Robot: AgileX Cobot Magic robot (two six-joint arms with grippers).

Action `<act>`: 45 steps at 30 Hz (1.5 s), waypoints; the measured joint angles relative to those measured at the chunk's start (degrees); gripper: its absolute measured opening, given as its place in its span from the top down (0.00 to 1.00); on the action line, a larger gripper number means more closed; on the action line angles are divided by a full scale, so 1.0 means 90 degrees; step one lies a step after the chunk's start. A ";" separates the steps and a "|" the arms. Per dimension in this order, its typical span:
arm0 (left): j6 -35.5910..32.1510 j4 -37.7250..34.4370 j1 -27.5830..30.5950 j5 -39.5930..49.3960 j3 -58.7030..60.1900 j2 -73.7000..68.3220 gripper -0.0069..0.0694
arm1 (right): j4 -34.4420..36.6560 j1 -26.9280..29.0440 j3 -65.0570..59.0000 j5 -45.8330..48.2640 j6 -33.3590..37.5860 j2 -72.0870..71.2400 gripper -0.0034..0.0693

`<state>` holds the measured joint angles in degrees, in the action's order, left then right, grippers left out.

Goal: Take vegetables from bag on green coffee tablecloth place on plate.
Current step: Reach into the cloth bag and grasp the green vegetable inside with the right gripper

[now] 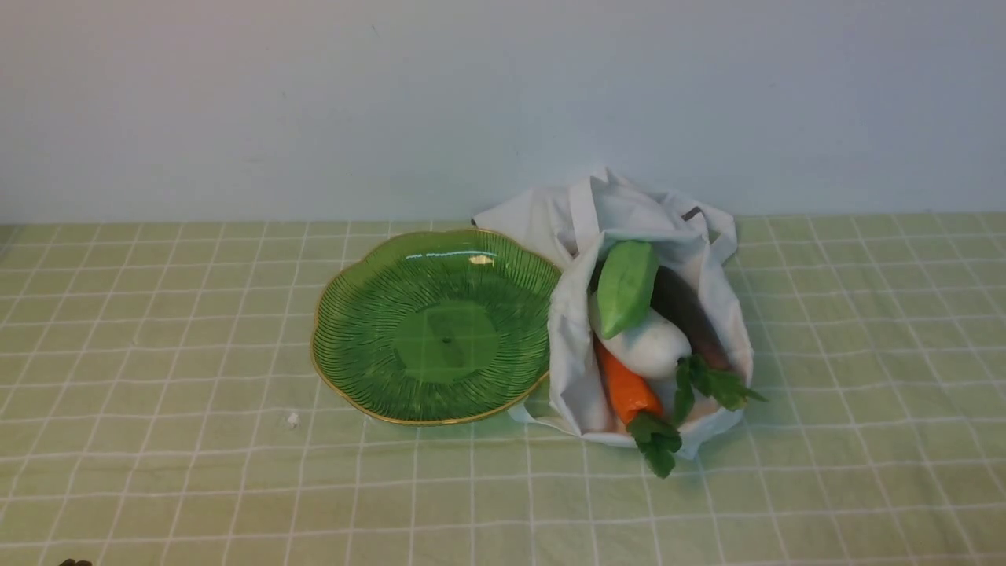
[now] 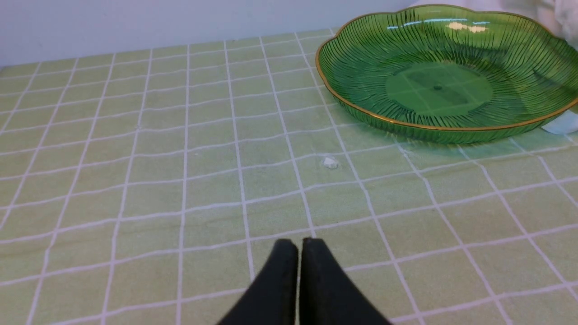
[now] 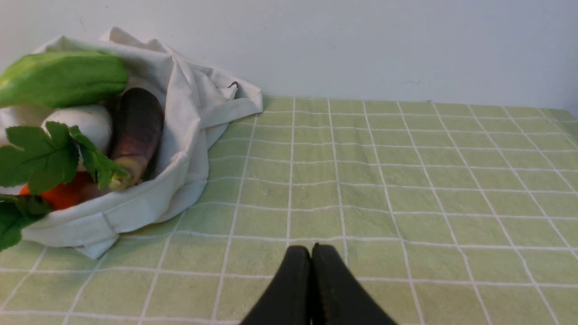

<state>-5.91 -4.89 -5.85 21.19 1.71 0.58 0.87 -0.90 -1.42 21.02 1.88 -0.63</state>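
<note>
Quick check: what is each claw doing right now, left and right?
Left claw: closed, holding nothing.
Right claw: closed, holding nothing.

1. A pale yellow-green tablecloth [image 1: 157, 472] with a white grid covers all the surface in view, its lines slightly wavy
2. A green ribbed plate [image 1: 440, 338] rests on it near the middle
3. A white cloth bag [image 1: 567, 369] lies at the plate's 3 o'clock, touching its rim
4. A small white scrap [image 1: 292, 420] lies at the plate's 8 o'clock, near but apart
</note>
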 joint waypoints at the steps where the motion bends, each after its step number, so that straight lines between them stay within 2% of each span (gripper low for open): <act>1: 0.0000 0.0000 0.0000 0.0000 0.0000 0.0000 0.92 | 0.0000 0.0000 0.0000 0.0000 0.0000 0.0000 0.98; 4: 0.0000 0.0000 0.0000 0.0000 0.0000 0.0000 0.92 | 0.0021 0.0000 0.0000 -0.0006 -0.0021 0.0000 0.98; 6: 0.0000 0.0000 0.0000 0.0000 0.0000 0.0000 0.92 | 0.0442 0.0000 0.0000 -0.0085 -0.0423 0.0000 0.98; 9: 0.0000 0.0000 0.0000 0.0000 0.0000 0.0000 0.92 | 0.1543 0.0000 -0.0022 -0.0221 -0.1201 0.0000 0.98; 10: 0.0000 0.0000 0.0000 0.0000 0.0000 0.0000 0.92 | 0.2552 0.0000 -0.0022 -0.0316 -0.1864 0.0000 0.98; 12: 0.0000 0.0000 0.0000 0.0000 0.0000 0.0000 0.92 | 0.3641 0.0000 -0.0022 -0.0376 -0.2409 0.0000 0.98; 15: 0.0000 0.0000 0.0000 0.0000 0.0000 0.0000 0.92 | 0.4398 0.0000 -0.0022 -0.0383 -0.2663 0.0000 0.98; 20: 0.0000 0.0000 0.0000 0.0000 0.0000 0.0000 0.92 | 0.4592 0.0000 -0.0022 -0.0411 -0.2526 0.0000 0.98; 22: 0.0000 0.0000 0.0000 0.0000 0.0000 0.0000 0.92 | 0.4529 -0.0011 0.0126 -0.0341 -0.2125 0.0000 0.98; 27: 0.0000 0.0000 0.0000 0.0000 0.0000 0.0000 0.92 | 0.3764 -0.0103 0.1775 -0.0273 -0.0209 0.0172 0.98; 29: 0.0000 0.0000 0.0000 0.0000 0.0000 0.0000 0.92 | 0.3530 -0.0103 0.2361 -0.0185 0.0243 0.0405 0.98; 32: 0.0000 0.0000 0.0000 0.0000 0.0000 0.0000 0.92 | 0.2913 -0.0106 0.3538 0.0714 0.0807 0.1543 0.98; 33: 0.0000 0.0000 0.0000 0.0000 0.0000 0.0000 0.92 | 0.2913 -0.0106 0.3585 0.0714 0.0813 0.1617 0.98; 37: 0.0000 0.0000 0.0000 0.0000 0.0000 0.0000 0.92 | 0.2652 -0.0111 0.4164 0.2356 0.0799 0.3601 0.98; 40: 0.0000 0.0000 0.0000 0.0000 0.0000 0.0000 0.92 | 0.2947 -0.0111 0.4317 0.2894 0.0780 0.5294 0.97; 45: 0.0000 0.0000 0.0000 0.0000 0.0000 0.0000 0.92 | 0.3691 -0.0122 0.4639 0.2964 0.1107 0.6917 0.95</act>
<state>-5.91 -4.89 -5.85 21.19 1.71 0.58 34.09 -1.99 40.33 47.69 11.85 61.62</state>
